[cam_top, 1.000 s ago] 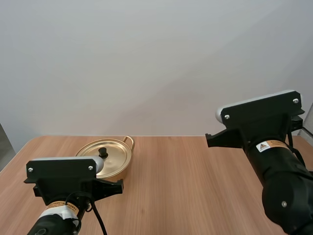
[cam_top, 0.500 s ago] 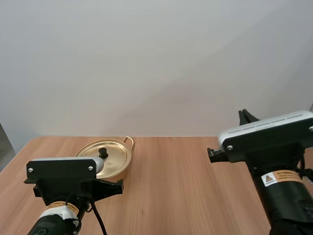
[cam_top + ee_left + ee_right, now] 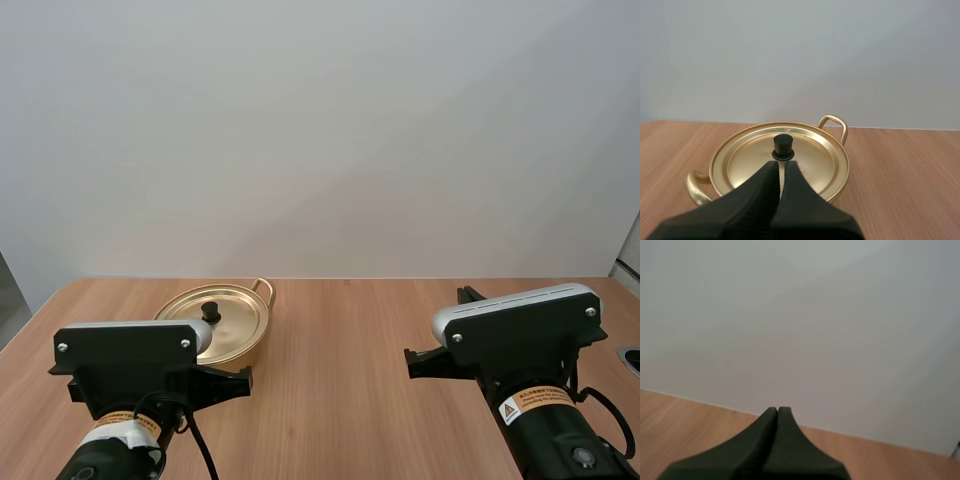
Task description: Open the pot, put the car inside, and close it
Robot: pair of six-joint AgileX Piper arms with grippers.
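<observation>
On the desk [image 3: 350,340] at left, the lidded pot [image 3: 235,318] sits just beyond the left fingers [image 3: 762,192], pressed together like the right fingers [image 3: 762,445]; the left should part and straddle the knob [image 3: 783,146] squarely

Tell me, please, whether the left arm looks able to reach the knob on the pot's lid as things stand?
Probably yes. The left end effector points straight at the knob with nothing between them. It is shut, so it would need to open first.
</observation>
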